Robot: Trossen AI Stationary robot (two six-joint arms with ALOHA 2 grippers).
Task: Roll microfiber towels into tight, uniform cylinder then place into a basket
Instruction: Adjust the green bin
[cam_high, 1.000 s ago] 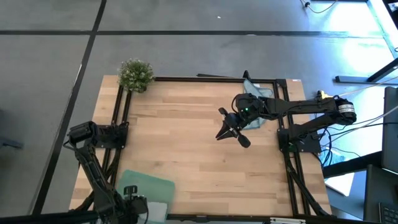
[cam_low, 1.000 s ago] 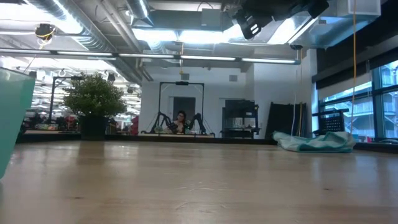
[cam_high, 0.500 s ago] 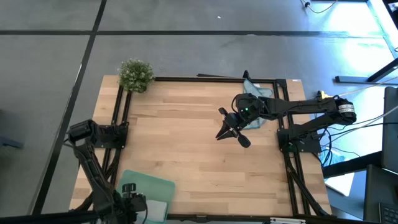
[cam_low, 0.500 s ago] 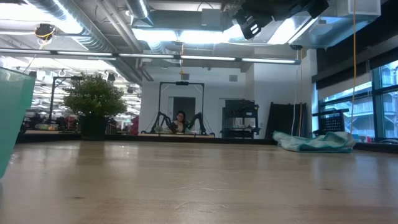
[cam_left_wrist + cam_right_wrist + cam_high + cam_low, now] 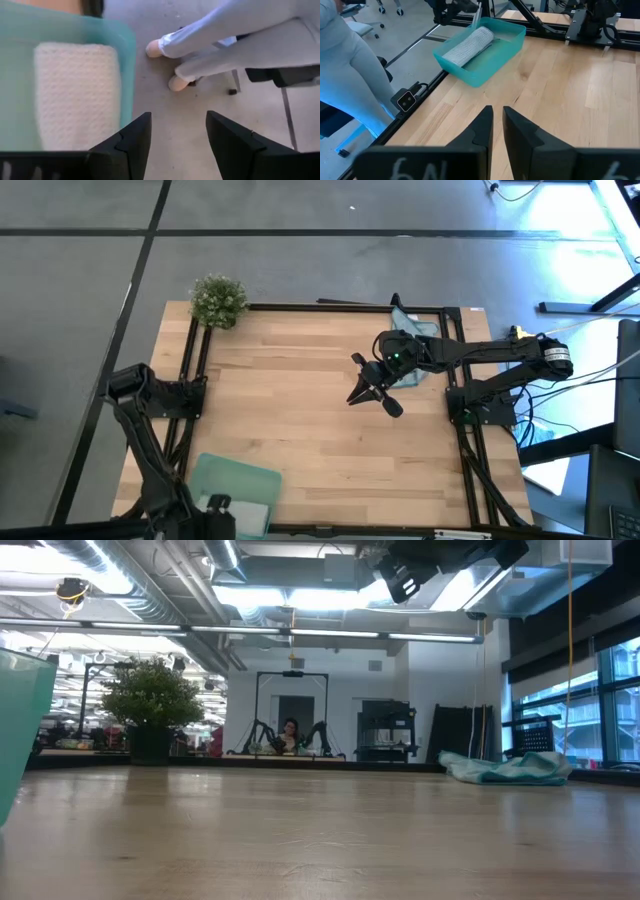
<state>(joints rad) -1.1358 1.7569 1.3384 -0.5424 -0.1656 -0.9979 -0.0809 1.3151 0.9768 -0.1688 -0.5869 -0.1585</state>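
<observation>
L fingers (image 5: 175, 145) spread, empty, off the table's near-left edge beside the basket (image 5: 240, 477). Grey rolled towel (image 5: 75, 95) lies in basket. R fingers (image 5: 497, 127) nearly closed, holding nothing, above mid table (image 5: 300, 400). Blue towel (image 5: 510, 770) crumpled at far-right corner.

The wooden table (image 5: 300, 410) lies bare across its middle, giving open passage between the two arms. Obstacles: basket (image 5: 235, 485) at the near left edge, crumpled blue towel (image 5: 505, 769) at the far right corner, potted plant (image 5: 218, 300) at the far left corner, and the right gripper (image 5: 372, 392) hanging above centre-right.
</observation>
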